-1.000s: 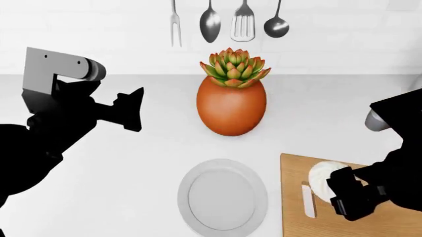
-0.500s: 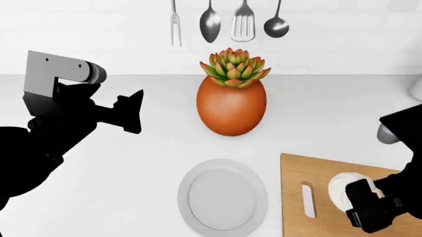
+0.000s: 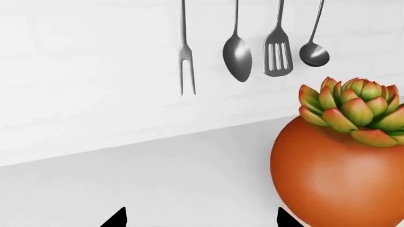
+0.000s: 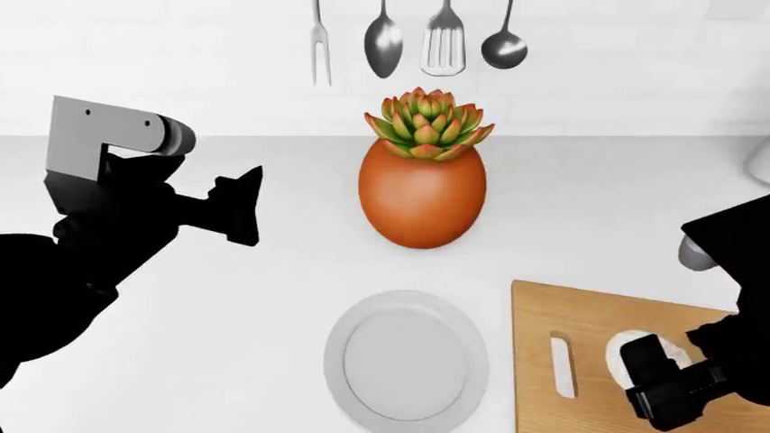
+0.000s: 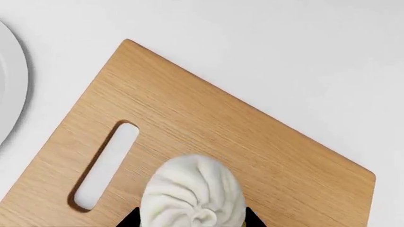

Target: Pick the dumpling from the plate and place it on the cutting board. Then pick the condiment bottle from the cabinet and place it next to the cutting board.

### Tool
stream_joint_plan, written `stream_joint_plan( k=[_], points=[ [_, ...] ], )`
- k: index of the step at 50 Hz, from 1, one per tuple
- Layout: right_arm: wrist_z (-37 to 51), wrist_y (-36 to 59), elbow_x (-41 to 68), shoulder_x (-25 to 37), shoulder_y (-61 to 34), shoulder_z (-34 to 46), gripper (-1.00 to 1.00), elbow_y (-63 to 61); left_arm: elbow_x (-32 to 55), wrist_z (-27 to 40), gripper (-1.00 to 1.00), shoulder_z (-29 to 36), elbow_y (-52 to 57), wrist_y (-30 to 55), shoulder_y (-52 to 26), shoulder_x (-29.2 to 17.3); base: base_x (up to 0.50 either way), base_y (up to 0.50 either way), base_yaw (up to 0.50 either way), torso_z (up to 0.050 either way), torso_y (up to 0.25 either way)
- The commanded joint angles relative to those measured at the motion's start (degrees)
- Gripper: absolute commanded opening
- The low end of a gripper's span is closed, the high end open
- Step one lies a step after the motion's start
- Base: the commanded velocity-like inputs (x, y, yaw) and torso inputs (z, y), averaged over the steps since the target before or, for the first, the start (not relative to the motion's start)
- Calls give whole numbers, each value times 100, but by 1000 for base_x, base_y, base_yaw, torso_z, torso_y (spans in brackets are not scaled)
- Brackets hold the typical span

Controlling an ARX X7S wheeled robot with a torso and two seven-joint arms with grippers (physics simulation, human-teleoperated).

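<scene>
Right gripper clamps dumpling over cutting board — lower gently, release past the slot toward 3 o'clock; left gripper's state unclear.

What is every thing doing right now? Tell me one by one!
dumpling: held between the right pincer's tips, over the cutting board.
cutting board: flat on the counter, bare.
plate: empty.
right pincer: shut on the dumpling.
left pincer: in the air, holding nothing.
plant pot: upright.
utensils: hanging on the wall.
</scene>
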State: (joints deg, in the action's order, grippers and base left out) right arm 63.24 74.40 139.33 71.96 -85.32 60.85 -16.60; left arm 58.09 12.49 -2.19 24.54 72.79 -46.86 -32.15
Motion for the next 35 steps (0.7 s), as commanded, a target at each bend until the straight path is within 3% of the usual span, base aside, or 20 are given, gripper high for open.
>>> stream_joint_plan(
  k=[1, 12, 21, 30, 35],
  points=[
    [-77, 45, -70, 68, -6, -21, 100, -39, 21, 16, 100, 10, -18, -54, 31, -21, 0, 0, 0, 7, 0],
    [64, 57, -11, -99, -315, -101, 100, 4, 85, 64, 100, -24, 14, -76, 73, -38, 0, 0, 0, 7, 0],
    [211, -174, 3, -428, -1492, -1039, 100, -630, 414, 304, 100, -298, 254, 136, 202, -106, 0, 0, 0, 7, 0],
    [-389, -1177, -1560, -337, -995, -2157, 100, -1734, 1652, 1218, 100, -1077, 695, 961, -75, -258, 0, 0, 0, 6, 0],
    [-542, -1614, -2136, -318, -944, -2590, 100, -2035, 1721, 1301, 100, -1130, 789, 897, -10, -296, 0, 0, 0, 5, 0]
  ],
)
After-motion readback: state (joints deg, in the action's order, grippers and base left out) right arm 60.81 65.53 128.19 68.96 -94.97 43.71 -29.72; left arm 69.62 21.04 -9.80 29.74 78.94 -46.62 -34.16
